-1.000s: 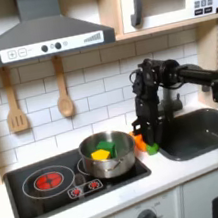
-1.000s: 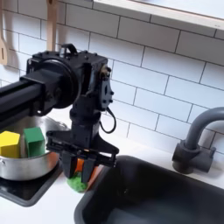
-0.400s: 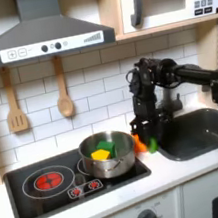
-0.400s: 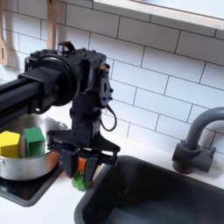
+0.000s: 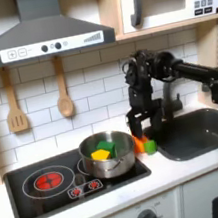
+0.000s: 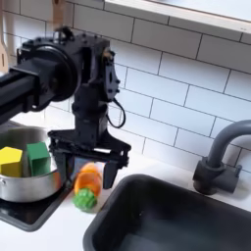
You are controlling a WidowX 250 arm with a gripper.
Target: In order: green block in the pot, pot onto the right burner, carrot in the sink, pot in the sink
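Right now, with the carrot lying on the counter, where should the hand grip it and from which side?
Grip the carrot across its orange middle, coming straight down. It lies flat between pot and sink, and the open hand hangs right above it.

We count one pot, holding one green block and one yellow block; one carrot; one sink; one red burner; and two wooden utensils hanging on the tiled wall.

Silver pot; green block (beside yellow piece); orange carrot, seemingly green-tipped
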